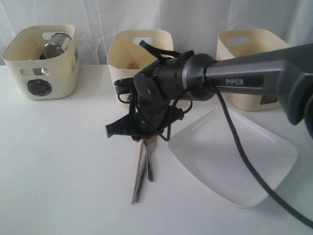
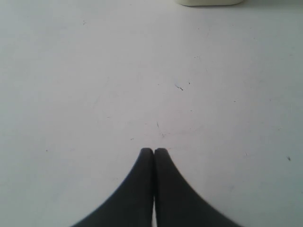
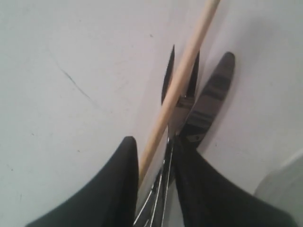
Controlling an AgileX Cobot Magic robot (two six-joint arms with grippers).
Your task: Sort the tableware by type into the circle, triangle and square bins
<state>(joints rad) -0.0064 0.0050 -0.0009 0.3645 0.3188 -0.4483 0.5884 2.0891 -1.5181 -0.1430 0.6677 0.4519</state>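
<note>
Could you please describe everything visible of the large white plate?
The plate is large, white and glossy, a rounded square with a shallow raised rim; ceramic or plastic, I cannot tell. It lies flat and bare on the white table, one corner toward the camera, in front of the middle bin and right bin, to the right of the cutlery and apart from it. The right arm and its black cable cross above it; contact cannot be judged.

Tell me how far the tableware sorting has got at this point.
Done: a steel mug sits in the circle bin. In hand: the right fingers straddle a chopstick and steel cutlery on the table, grip unclear. Remaining: that cutlery and the white plate, both on the table.
</note>
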